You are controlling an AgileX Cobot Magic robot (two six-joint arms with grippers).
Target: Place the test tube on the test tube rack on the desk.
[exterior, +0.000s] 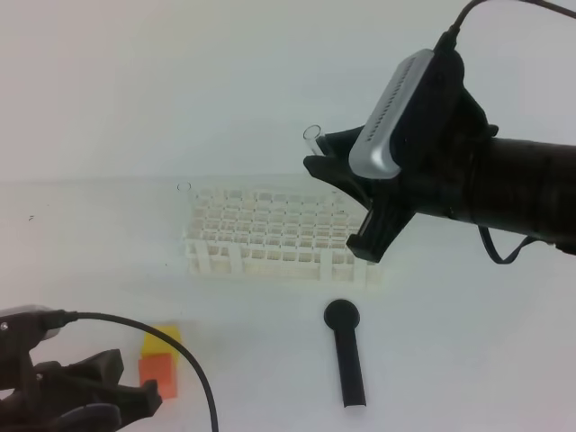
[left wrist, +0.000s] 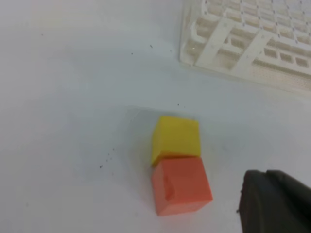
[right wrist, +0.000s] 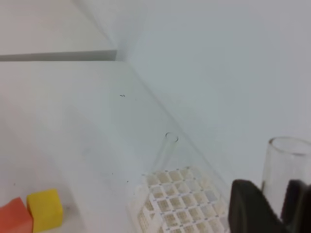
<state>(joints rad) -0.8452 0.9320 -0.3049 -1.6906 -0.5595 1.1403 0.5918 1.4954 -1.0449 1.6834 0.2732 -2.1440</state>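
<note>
One test tube [exterior: 313, 137] is gripped in your right gripper [exterior: 335, 165], jaws clamped on the glass, raised above the right end of the test tube rack [exterior: 274, 236] and not yet seated. A second tube [right wrist: 165, 148] already stands at the rack's far left corner (upright, slightly leaning). Your left gripper [exterior: 85, 396] is closed and empty above the desk [exterior: 468, 342]. Remaining: lower and release.

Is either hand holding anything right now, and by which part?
The right hand holds the test tube just below its open rim. The left hand is shut and empty.
</note>
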